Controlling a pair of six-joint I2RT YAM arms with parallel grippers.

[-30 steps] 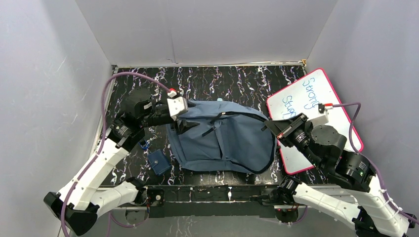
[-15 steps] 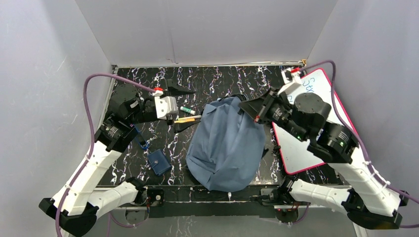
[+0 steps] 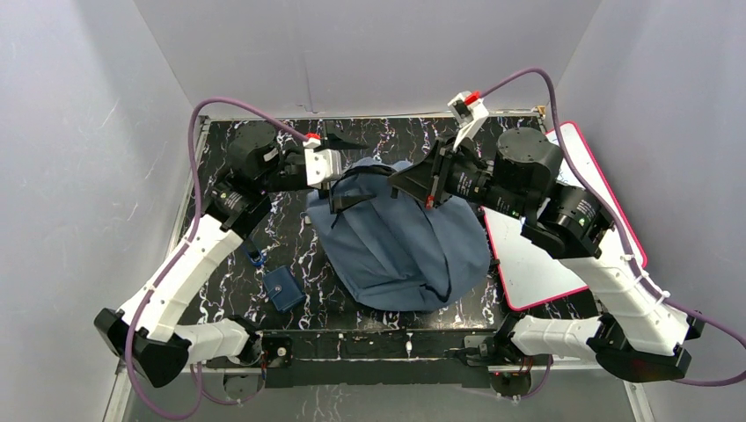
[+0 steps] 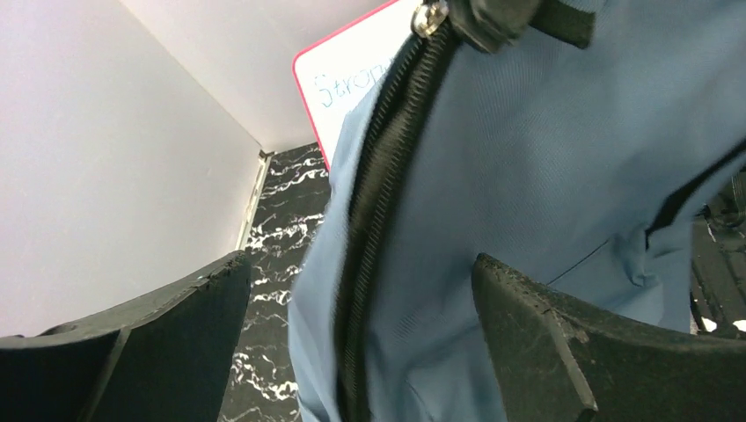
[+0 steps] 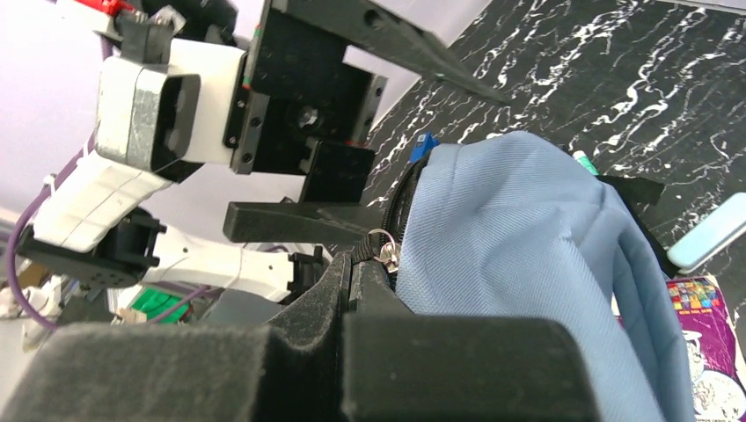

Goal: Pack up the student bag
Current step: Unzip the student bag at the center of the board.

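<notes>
The student bag [image 3: 405,255] is a slate-blue backpack in the middle of the black marbled table, its far end raised. My right gripper [image 3: 396,180] is shut on the bag's black zipper edge, right by the metal zipper pull [image 5: 383,246], and holds that end up. In the right wrist view the bag [image 5: 528,229] hangs to the right of the gripper [image 5: 369,259]. My left gripper [image 3: 343,171] is open at the bag's far left corner. In the left wrist view the bag's zipper edge [image 4: 378,202] runs between its spread fingers [image 4: 563,343], and I cannot tell whether they touch it.
A pink-rimmed whiteboard [image 3: 563,237] lies right of the bag, partly under my right arm. A small dark-blue pouch [image 3: 283,288] and a small blue object [image 3: 255,258] lie near the front left. A colourful book [image 5: 704,343] and a green-capped marker [image 5: 585,161] show beside the bag.
My right gripper has moved left and up with the bag's top edge. My left gripper has swung right to the bag's corner. The marker and pencil left of the bag are now covered.
</notes>
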